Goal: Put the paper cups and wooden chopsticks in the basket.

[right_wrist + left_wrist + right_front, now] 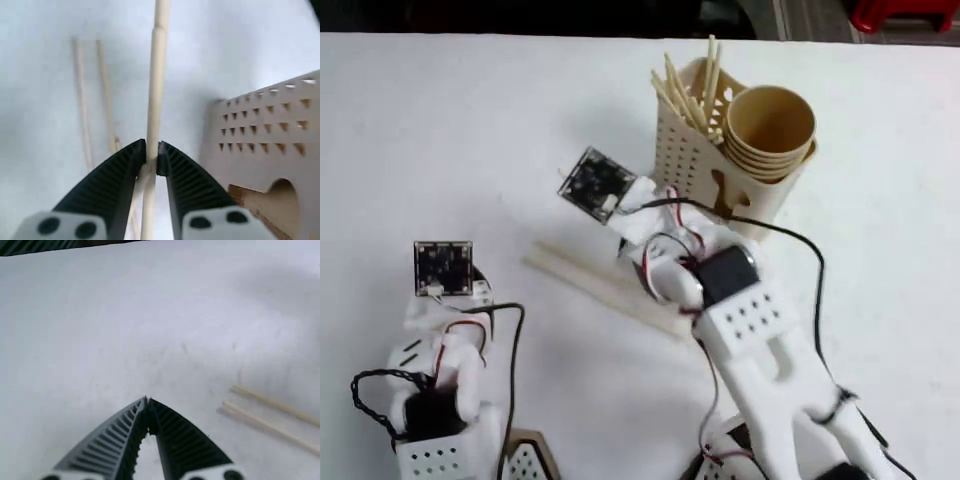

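Wooden chopstick (154,100) pinched between the fingers of the right hand (152,155), just beside the perforated basket (260,130). Loose chopsticks (92,100) lie flat on the white tabletop (440,130), on this hand's side away from the basket. The basket holds stacked paper cups (772,125) and upright chopsticks (688,85). Left hand (148,402) pressed together at the tips, above the tabletop. Beyond the tabletop's far edge: dark floor and a red object (905,12).
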You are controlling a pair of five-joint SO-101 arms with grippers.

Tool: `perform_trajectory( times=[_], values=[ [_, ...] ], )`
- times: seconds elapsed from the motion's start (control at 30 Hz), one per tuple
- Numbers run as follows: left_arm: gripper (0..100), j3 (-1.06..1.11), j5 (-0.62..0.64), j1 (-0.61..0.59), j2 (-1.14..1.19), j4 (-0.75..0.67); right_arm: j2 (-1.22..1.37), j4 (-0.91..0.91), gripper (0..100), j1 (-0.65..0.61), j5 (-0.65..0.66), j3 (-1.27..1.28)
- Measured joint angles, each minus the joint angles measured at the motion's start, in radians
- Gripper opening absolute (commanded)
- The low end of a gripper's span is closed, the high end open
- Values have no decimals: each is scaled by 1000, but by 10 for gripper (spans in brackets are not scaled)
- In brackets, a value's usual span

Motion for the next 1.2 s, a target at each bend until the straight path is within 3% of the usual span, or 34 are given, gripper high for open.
perform_trajectory(
  times=[0.33,0.9,1.2],
  values=[
    [28,0,0,0,0,0,-195,-155,19,0,-150,0],
    [28,0,0,0,0,0,-308,-687,19,0,-183,0],
    [28,0,0,0,0,0,-292,-939,19,141,-183,0]
  ],
)
